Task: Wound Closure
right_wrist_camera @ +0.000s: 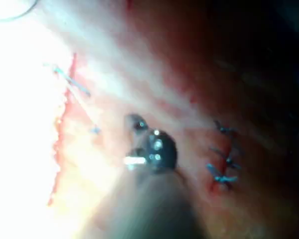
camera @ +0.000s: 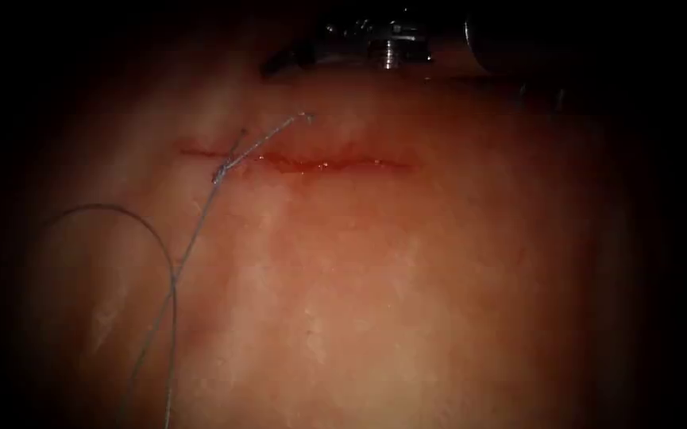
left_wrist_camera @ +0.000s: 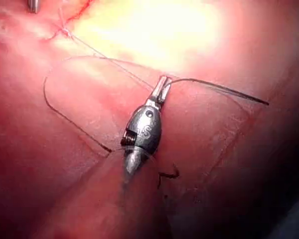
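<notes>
Pale pink, fat-marbled pork-belly tissue (camera: 407,278) forms the whole background, crossed by a thin horizontal red cut (camera: 335,164) with a glossy line of red fluid (camera: 311,166) along its middle. Near the cut's left end sits one tied stitch (camera: 222,171) of thin blue-grey suture thread (camera: 188,254); a short tail runs up and to the right across the cut, and the long strand trails down over the tissue on the near side of the cut, sweeping into a wide loop to the left.

Right arm's hand (camera: 279,62), a metal wristed tool, lies along the far edge of the tissue, beyond the cut and well apart from the stitch; whether its jaws are parted cannot be told, and nothing is seen in them. In the right wrist view the same hand (right_wrist_camera: 134,142) hovers beside the cut (right_wrist_camera: 60,129), with three older blue knotted stitches (right_wrist_camera: 224,159) on the tissue to its other side.

Left arm's hand (left_wrist_camera: 163,84), seen in the left wrist view, holds the thin dark suture thread (left_wrist_camera: 224,89) with its jaws closed on the strand. Free of the tissue, the thread arcs away from the hand and doubles back in a narrow bend. Thread (left_wrist_camera: 65,114) loops over the tissue around this hand and leads back to the stitch (left_wrist_camera: 65,31).
</notes>
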